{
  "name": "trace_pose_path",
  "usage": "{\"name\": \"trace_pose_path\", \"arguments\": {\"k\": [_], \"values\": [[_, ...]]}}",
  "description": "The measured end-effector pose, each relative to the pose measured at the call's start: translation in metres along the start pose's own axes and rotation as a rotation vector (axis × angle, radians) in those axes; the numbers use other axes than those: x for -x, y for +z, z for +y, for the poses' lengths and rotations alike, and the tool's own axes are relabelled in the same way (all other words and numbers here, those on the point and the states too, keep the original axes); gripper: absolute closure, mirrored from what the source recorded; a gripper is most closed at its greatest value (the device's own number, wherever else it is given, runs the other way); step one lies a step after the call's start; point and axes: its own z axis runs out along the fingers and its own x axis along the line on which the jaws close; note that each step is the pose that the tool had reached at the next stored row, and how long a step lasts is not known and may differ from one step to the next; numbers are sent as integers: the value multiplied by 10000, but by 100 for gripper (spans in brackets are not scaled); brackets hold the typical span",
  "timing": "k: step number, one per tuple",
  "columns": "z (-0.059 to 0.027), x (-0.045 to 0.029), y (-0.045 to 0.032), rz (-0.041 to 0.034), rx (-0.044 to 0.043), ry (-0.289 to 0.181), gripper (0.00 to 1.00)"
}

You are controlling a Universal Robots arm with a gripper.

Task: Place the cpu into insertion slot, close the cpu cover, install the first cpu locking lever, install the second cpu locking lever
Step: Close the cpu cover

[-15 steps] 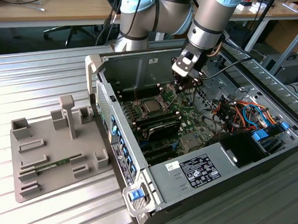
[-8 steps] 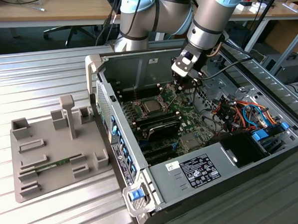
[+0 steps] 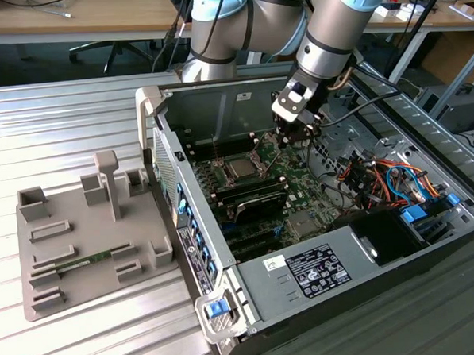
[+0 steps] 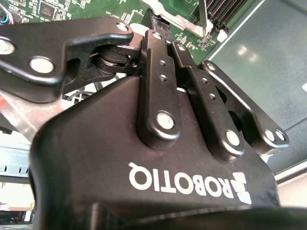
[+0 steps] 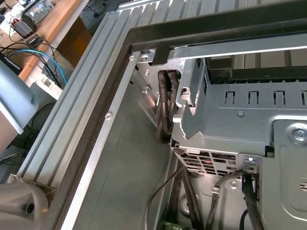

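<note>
One small square chip (image 3: 242,168) lies flat in the socket (image 3: 227,175) on the green board (image 3: 301,186), shiny side up. It is square, so I see no long side. Its edges run slanted in the exterior view, in line with the board. My gripper (image 3: 295,133) hangs over the board on the exterior view's right of the chip, near it but not touching. In the second wrist view its fingers (image 4: 156,67) look pressed together, and I cannot tell if anything thin is between them. I see open room right above the chip. The case (image 3: 217,107) wall stands behind it, and wires (image 3: 380,174) crowd the exterior view's right.
</note>
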Motion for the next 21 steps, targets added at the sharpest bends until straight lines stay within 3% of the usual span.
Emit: {"name": "trace_pose_path", "arguments": {"k": [21], "values": [[-48,-5,8,1,0,-1,90]]}}
